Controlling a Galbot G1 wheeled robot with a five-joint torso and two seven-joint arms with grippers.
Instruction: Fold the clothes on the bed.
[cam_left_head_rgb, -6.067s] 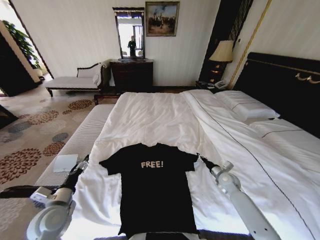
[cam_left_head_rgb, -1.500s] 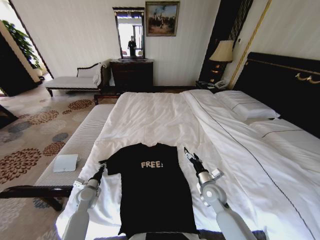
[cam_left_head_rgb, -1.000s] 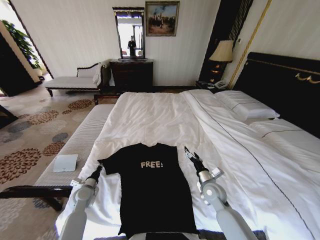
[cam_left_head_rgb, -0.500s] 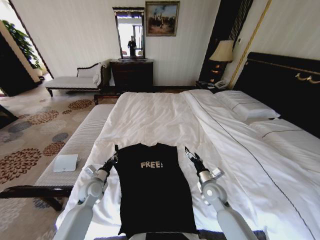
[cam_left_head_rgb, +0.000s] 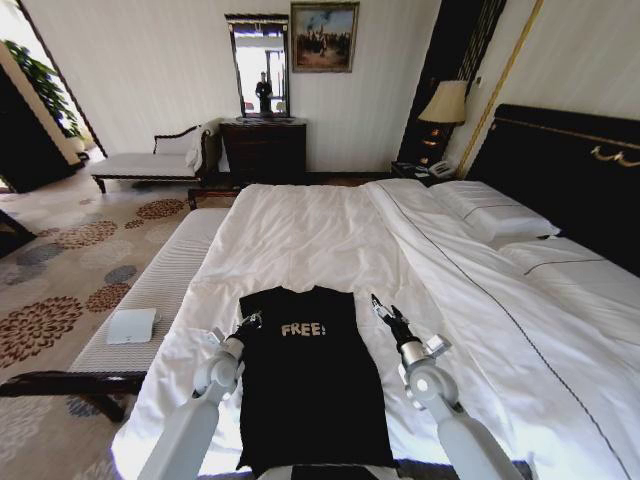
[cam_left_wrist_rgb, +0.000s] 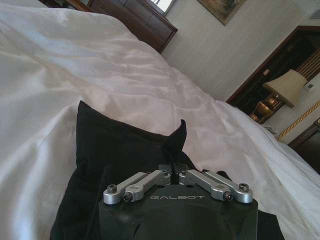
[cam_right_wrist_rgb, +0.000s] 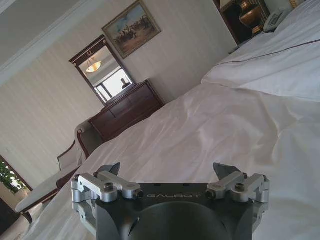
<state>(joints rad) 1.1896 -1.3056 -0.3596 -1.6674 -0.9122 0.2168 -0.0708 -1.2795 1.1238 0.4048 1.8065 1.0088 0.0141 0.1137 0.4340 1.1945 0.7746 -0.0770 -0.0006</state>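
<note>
Head view: the black T-shirt (cam_left_head_rgb: 312, 385) is lying on the bed (cam_left_head_rgb: 330, 235); its left sleeve is being carried inward by the left gripper (cam_left_head_rgb: 247, 322). Left wrist view: fingers are pinched together, apparently on sleeve fabric. Right wrist view: the right gripper (cam_right_wrist_rgb: 169, 171), beside the shirt, is being held apart. The fold should be laid flat before release.
</note>
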